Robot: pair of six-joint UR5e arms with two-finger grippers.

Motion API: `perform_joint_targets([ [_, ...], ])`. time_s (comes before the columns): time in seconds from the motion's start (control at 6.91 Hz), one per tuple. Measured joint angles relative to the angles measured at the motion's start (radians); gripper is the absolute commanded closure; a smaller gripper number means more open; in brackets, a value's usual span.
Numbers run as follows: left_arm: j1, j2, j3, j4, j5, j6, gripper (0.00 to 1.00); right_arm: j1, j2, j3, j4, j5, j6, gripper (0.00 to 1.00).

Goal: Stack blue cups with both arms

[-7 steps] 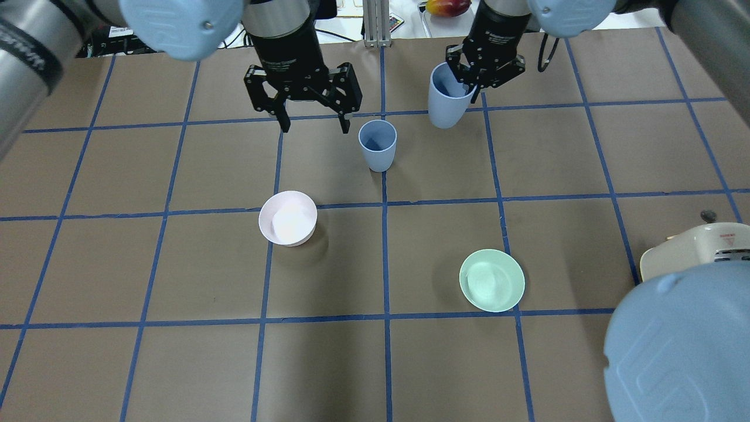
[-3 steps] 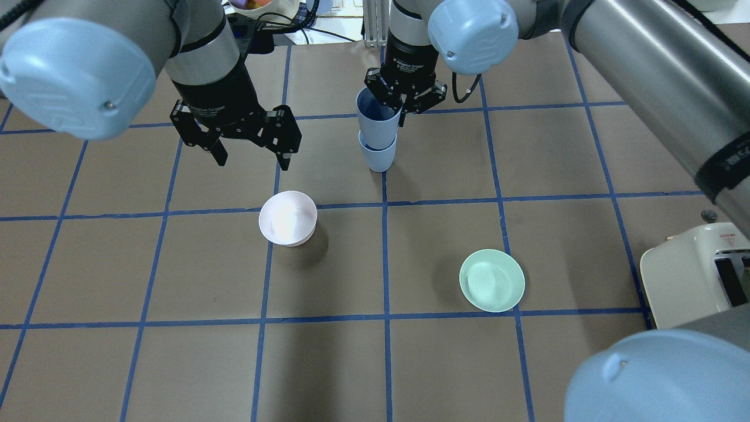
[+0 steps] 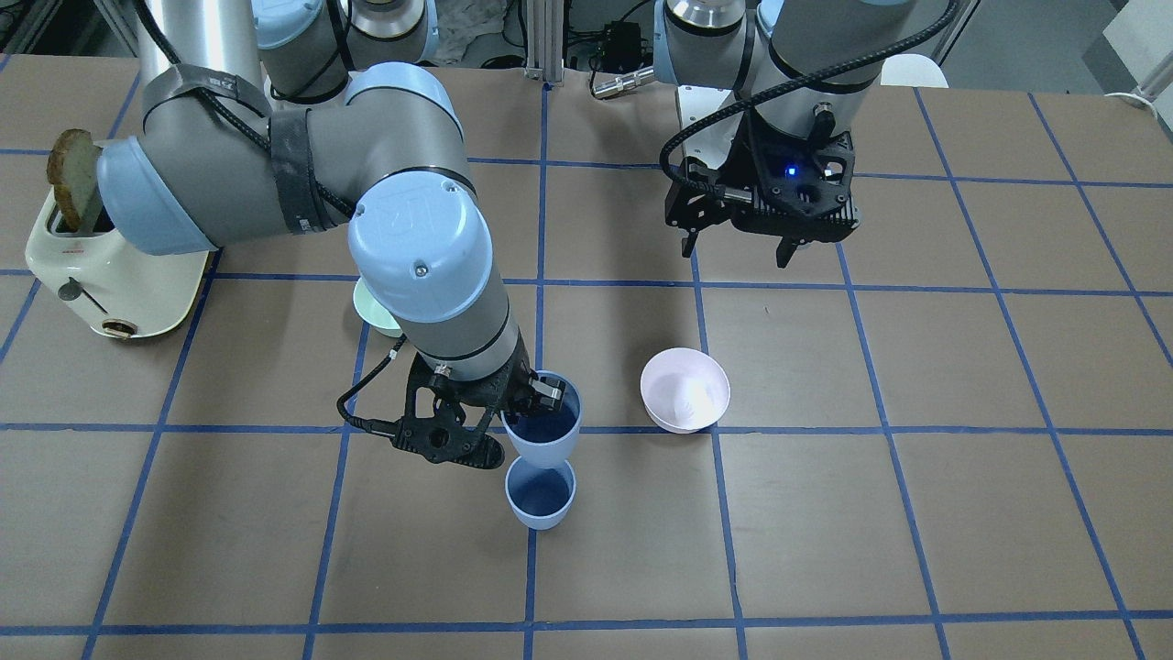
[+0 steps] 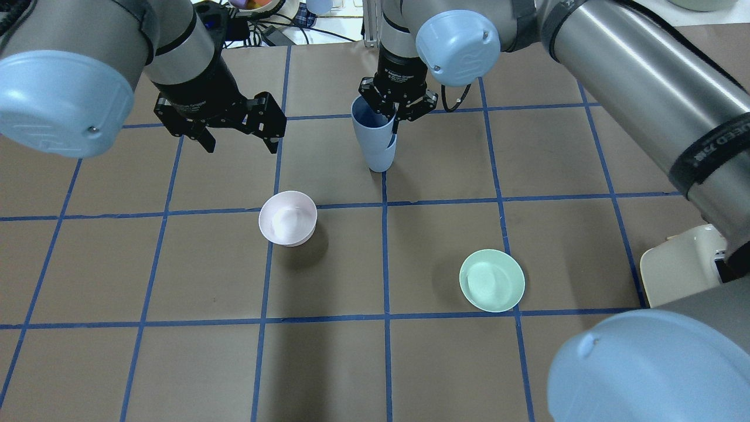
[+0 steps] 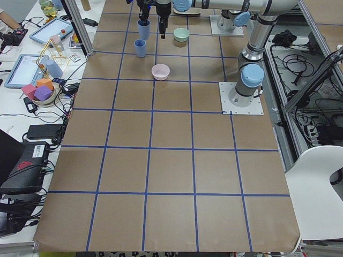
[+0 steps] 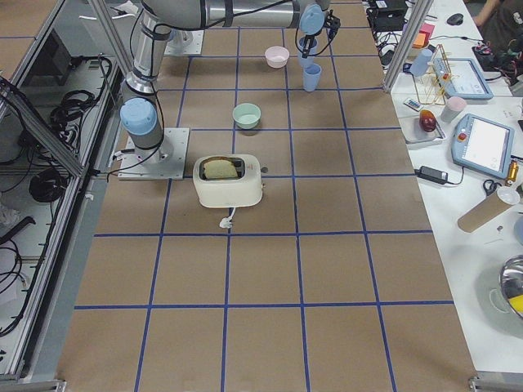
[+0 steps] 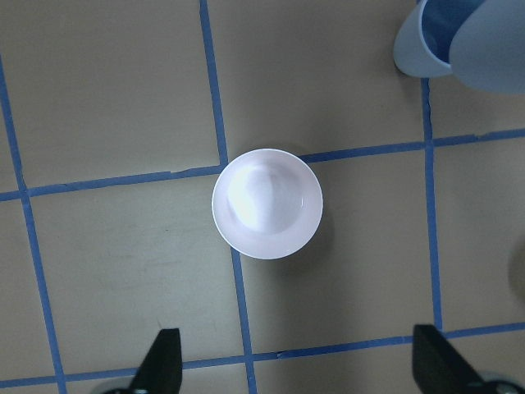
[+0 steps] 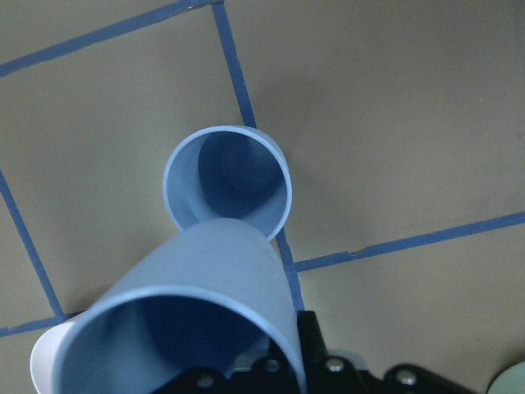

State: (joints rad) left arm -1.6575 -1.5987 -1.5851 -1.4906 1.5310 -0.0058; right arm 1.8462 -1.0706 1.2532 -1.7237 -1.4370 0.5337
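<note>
One blue cup (image 4: 382,159) stands upright on the table at a grid line; it also shows in the front view (image 3: 541,495) and the right wrist view (image 8: 228,180). My right gripper (image 4: 397,111) is shut on the rim of the second blue cup (image 4: 370,132), one finger inside it. This cup (image 3: 542,426) hangs slightly tilted with its base just over the standing cup's rim (image 8: 189,328). I cannot tell whether they touch. My left gripper (image 4: 239,140) is open and empty, to the left of the cups and above the pink bowl (image 7: 267,203).
The pink bowl (image 4: 287,225) sits left of the centre line. The mint-green bowl (image 4: 491,280) sits to the right and nearer the robot. A cream toaster (image 3: 110,266) with a bread slice stands at the robot's right. Blue tape lines grid the brown table.
My right gripper carried its cup left from the far right square, over the standing cup, and has lowered it. My left gripper has moved left, away from the cups, still open.
</note>
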Motion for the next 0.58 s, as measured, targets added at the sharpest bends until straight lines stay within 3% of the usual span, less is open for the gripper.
perform_joint_targets([
  [0.58, 0.004, 0.001, -0.002, 0.008, -0.007, -0.001, 0.00, 0.001, 0.036, -0.004, -0.025, -0.005, 0.001, 1.00],
])
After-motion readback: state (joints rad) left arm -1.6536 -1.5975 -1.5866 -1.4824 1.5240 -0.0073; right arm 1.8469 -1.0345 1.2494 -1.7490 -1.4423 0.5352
